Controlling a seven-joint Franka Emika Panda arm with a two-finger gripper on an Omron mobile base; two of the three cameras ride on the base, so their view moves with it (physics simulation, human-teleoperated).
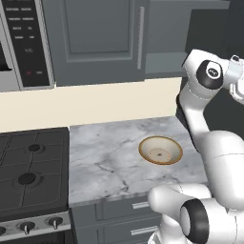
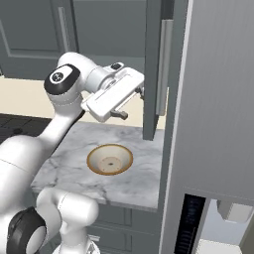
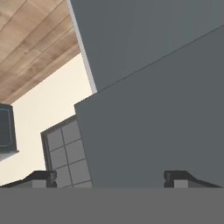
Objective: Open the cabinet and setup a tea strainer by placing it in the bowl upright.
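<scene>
Cabinet door swinging open, strainer nowhere spotted yet

Cabinet right door is standing edge-on in the right base view, handle facing out — looks like it's being opened so the arm can get at the shelf inside. Gripper is hanging just beside that door edge, jaws spread wide, pinching nothing. Arm is reaching up and forward, hand rolled sideways. Bowl is sitting empty on the marble counter below, probably waiting for the tea strainer — can't see that anywhere

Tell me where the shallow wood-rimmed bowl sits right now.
The shallow wood-rimmed bowl sits on the marble counter, right of the black stove, below the dark grey cabinet.
</scene>
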